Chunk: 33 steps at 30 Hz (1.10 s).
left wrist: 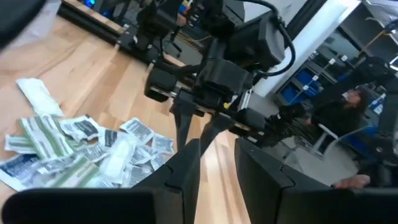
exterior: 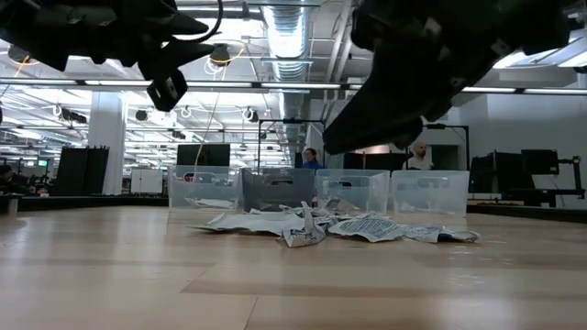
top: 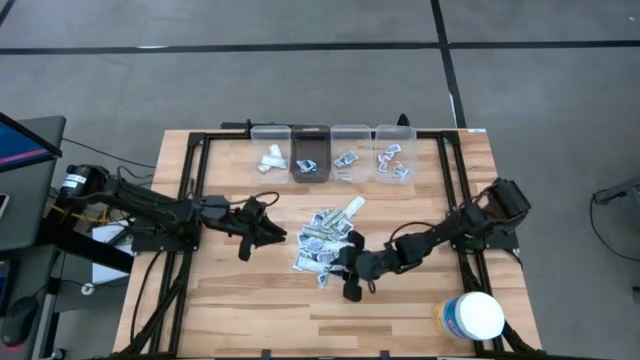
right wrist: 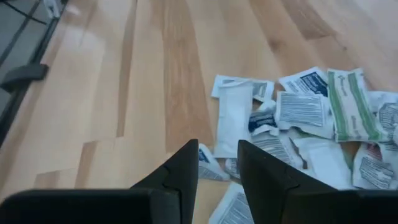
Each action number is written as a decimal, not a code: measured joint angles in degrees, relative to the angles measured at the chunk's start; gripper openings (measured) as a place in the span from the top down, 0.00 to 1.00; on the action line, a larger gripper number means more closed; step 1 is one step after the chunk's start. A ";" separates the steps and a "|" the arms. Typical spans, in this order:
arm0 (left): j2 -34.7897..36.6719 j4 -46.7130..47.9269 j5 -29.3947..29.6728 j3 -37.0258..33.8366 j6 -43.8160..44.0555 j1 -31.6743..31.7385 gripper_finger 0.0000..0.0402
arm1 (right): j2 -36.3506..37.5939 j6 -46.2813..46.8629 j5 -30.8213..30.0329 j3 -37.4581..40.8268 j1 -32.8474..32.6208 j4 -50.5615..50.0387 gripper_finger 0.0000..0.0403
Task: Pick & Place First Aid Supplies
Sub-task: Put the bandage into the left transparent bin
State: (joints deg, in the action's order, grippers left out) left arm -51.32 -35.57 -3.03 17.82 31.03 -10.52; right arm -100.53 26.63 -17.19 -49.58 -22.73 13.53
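- while a heap of first aid packets (top: 325, 243) lies mid-bench (top: 230, 300), the four bins (top: 335, 150) along the far edge hold only a few each, so most of the sorting looks left to do.
- left claw (top: 262, 232) hovers just beside the heap, fingers slightly parted, nothing between them.
- right claw (top: 352, 285) hangs over the heap's near edge, fingers a little apart, grasping nothing.
- white tub (top: 470, 316) stands apart at the near right corner.
- likely next: pinch one packet.
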 joint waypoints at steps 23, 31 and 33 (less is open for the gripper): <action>-4.19 -0.40 7.11 -0.02 0.78 -4.85 0.75 | 10.71 10.85 -4.21 -1.46 0.89 -38.60 0.74; 1.28 -0.44 7.08 -0.02 -5.66 -2.89 0.75 | 10.71 10.39 -9.72 -1.46 3.32 -40.22 0.74; 2.66 -0.46 7.13 -0.02 -8.39 -2.24 0.75 | 10.71 10.32 -11.04 -1.46 4.35 -41.41 0.74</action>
State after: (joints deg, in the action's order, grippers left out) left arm -48.66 -36.03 4.10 17.80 22.64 -12.76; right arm -89.82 36.95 -28.23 -51.05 -18.37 -27.88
